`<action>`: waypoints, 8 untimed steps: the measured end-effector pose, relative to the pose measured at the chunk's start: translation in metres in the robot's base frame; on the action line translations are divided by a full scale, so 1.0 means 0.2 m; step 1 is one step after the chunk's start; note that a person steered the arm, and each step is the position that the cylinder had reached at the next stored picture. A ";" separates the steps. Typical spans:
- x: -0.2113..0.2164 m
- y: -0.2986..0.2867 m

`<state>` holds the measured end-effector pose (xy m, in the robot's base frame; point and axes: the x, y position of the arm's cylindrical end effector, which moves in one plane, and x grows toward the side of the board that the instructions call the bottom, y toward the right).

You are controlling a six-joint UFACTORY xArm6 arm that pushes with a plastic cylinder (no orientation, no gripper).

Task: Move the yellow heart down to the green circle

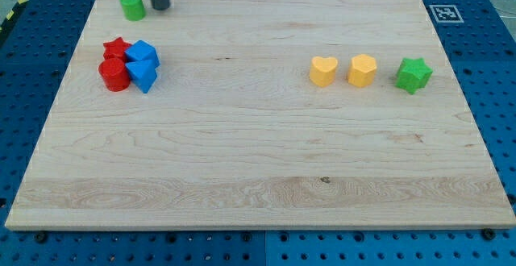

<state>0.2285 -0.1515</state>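
The yellow heart [323,70] lies on the wooden board at the view's right of centre. The green circle [132,6] is a small cylinder near the board's top left corner. My tip [161,6] is the lower end of the dark rod at the view's top left. It stands just right of the green circle, close to it, and far left of the yellow heart.
A yellow hexagon-like block [363,70] sits right of the heart, and a green star [414,74] right of that. At the left, a red star [116,48], a red cylinder [114,75] and two blue blocks [143,54] [143,76] cluster together. A marker tag [446,12] lies at the top right.
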 end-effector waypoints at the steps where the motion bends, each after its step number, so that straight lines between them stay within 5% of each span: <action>1: 0.10 0.38; 4: 1.10 0.94; 6: 0.98 1.44; 8: 0.77 1.01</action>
<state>0.3815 0.0497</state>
